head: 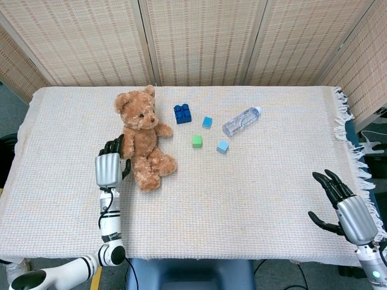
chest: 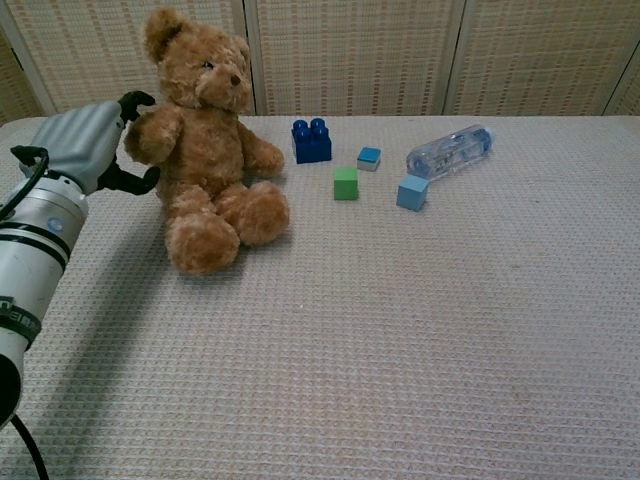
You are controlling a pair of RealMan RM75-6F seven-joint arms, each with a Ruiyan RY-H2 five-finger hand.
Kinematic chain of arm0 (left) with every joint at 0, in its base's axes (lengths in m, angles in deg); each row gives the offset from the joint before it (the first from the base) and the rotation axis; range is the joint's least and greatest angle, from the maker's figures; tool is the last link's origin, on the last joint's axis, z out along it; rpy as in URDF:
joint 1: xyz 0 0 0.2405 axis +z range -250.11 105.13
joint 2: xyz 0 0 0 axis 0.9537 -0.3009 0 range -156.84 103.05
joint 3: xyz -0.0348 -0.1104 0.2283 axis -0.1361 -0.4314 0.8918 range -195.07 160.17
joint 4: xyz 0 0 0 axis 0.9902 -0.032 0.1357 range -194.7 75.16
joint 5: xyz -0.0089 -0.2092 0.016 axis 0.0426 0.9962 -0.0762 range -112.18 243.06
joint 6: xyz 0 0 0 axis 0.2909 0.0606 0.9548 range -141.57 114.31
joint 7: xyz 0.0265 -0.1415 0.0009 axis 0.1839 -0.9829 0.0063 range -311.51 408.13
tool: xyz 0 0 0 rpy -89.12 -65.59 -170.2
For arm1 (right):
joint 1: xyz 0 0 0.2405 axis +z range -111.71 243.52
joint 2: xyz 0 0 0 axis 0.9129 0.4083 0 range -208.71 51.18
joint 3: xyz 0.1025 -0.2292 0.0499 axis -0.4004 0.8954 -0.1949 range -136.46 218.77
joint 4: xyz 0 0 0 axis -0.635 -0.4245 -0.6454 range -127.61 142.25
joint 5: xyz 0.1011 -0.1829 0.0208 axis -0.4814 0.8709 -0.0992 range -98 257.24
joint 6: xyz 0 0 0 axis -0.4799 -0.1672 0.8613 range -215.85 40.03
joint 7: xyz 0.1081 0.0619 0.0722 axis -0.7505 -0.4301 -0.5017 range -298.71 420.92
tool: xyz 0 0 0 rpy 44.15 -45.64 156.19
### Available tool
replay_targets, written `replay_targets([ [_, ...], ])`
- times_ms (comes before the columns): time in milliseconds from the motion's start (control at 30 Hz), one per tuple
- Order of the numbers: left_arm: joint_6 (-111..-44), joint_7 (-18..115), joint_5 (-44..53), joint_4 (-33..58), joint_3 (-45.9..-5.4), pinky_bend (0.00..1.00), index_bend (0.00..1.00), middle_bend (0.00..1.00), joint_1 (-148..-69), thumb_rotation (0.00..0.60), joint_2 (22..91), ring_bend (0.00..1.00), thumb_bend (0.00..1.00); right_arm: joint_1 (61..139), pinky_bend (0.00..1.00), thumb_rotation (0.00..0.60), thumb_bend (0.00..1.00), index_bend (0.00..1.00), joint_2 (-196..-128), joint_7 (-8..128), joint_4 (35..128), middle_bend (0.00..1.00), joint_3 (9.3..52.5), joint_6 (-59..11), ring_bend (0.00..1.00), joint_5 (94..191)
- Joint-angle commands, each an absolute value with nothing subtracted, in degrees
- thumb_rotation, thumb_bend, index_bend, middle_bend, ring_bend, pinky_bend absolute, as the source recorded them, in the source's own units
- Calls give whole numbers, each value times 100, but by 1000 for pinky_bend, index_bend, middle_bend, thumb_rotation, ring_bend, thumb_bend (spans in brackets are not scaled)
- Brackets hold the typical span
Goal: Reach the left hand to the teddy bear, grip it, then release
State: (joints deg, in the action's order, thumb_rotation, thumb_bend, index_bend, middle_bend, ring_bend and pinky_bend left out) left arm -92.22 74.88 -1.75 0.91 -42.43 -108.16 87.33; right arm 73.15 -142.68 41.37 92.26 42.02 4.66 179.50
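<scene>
The brown teddy bear (head: 143, 139) sits upright left of the table's centre, also seen in the chest view (chest: 205, 140). My left hand (head: 109, 167) is right against the bear's side, palm toward it. In the chest view the left hand (chest: 85, 145) has its fingers (chest: 133, 100) curved above the bear's near arm and its thumb below that arm, spread and not clamped. My right hand (head: 346, 208) hovers near the table's front right corner with fingers apart and nothing in it.
Behind and right of the bear lie a dark blue brick (head: 182, 113), a small blue cube (head: 207, 122), a green cube (head: 197, 141), a light blue cube (head: 222, 146) and a clear plastic bottle (head: 241, 121) on its side. Woven screens stand behind the table.
</scene>
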Motion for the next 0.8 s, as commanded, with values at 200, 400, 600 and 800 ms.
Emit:
replay_targets([
  [200,-8580,7650,656,1755,-4266,381,89,186,-10577,600,8120,190,372,7320,215,600,156,0,-14259,4134,9237,99,4199,447,0,17930],
  [400,-8576,7423,921,2065,-4419,368,13,137,-10630,600,8095,175,372,7323,215,600,156,0,-14258,4137,9239,99,4199,443,0,17928],
  [600,-8917,6755,679,1668,-4536,366,0,124,-10743,600,8435,162,376,7336,215,600,156,0,-14263,4158,9245,99,4206,404,0,17922],
  [800,-8925,6520,827,1584,-4618,370,18,137,-10795,600,8569,162,373,7348,215,600,156,0,-14272,4196,9251,99,4210,364,0,17913],
])
